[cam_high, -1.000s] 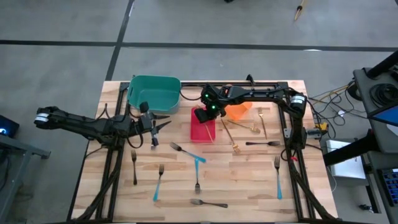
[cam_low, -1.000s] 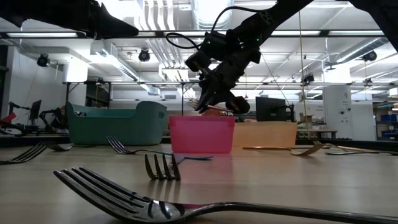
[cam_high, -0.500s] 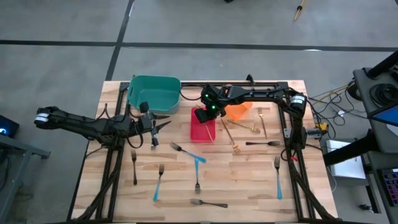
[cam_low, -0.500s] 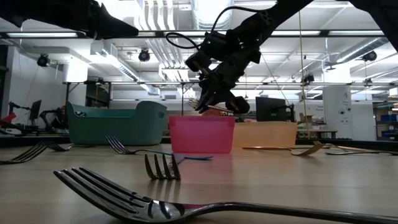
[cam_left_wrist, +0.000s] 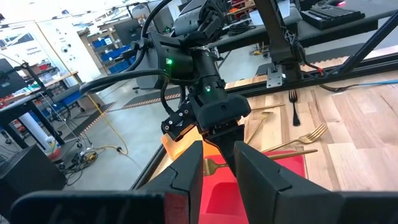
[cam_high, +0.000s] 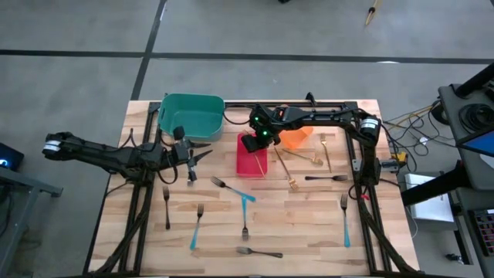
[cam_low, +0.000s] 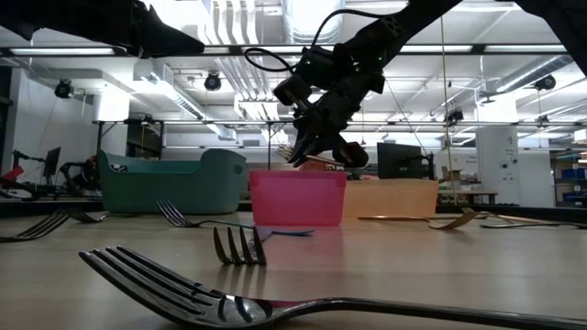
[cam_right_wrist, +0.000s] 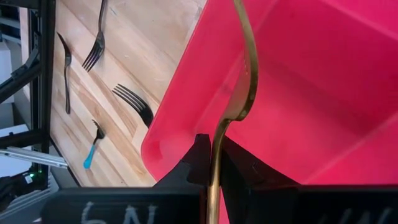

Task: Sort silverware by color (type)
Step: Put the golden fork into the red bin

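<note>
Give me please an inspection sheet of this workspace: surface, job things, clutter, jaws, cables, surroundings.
Surface: wooden table, dark rails along both sides.
Job's things: gold fork hangs over the red bin; more gold forks lie right of it; blue-handled forks and dark forks lie at the front.
Clutter: teal bin and orange bin at the back.
Grippers: right gripper has its jaws shut on the gold fork above the red bin; left gripper waits beside the teal bin, holding nothing seen.
Cables: bundle off the table's right edge.
Surroundings: workshop with shelves and ceiling lights; no person seen clearly.
</note>
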Robot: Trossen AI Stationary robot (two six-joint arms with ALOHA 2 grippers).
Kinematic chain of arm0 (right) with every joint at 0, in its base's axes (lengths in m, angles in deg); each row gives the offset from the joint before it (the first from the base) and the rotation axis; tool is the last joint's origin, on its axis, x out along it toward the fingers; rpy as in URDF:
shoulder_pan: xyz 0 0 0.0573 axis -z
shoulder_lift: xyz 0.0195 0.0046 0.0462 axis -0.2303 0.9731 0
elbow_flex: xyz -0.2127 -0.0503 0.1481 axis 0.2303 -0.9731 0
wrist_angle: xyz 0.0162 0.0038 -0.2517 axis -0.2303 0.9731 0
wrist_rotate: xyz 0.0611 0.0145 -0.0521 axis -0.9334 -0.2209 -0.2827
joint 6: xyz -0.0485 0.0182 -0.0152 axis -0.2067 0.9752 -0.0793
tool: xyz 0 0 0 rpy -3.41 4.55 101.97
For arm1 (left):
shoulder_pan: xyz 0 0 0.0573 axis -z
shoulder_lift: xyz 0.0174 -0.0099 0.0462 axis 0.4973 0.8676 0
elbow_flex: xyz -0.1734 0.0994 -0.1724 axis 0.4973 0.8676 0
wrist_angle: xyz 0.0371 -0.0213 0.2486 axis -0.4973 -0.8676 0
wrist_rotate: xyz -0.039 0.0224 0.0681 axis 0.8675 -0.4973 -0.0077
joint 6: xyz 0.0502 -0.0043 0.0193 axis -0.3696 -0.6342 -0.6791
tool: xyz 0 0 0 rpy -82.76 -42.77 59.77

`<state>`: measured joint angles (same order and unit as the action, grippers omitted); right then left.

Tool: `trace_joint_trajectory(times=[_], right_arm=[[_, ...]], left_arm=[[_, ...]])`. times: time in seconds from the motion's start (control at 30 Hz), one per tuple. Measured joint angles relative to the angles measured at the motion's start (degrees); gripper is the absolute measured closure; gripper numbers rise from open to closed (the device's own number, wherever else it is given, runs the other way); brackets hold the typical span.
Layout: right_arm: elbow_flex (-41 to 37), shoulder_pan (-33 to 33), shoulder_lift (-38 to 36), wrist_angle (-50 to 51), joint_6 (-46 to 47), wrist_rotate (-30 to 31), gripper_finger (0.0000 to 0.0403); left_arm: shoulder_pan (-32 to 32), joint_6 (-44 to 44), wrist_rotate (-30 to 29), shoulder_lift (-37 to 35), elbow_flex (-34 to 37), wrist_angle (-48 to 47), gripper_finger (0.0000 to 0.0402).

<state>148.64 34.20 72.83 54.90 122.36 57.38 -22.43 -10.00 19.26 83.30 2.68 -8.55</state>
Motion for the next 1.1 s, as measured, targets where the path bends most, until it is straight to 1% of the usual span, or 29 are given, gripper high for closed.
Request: trace_joint_trajectory(times=[0.4,0.6,0.93,1.1], right_arm=[[0.0,0.0,0.0,1.66,1.32,-0.59,0.039],[0.0,0.0,0.0,1.62,4.06,-0.64,0.039],[0.02,-0.39,0.0,-0.37,8.54,-0.66,0.039],[0.04,-0.59,0.0,-1.15,8.92,-0.56,0.0388]], left_arm=[[0.0,0.0,0.0,0.0,0.0,1.05,0.0328],[0.0,-0.8,0.02,0.0,0.0,1.46,0.0328],[0.0,-1.48,0.02,-0.02,0.0,2.84,0.0328],[0.0,-1.49,0.02,0.0,0.0,3.26,0.0328]])
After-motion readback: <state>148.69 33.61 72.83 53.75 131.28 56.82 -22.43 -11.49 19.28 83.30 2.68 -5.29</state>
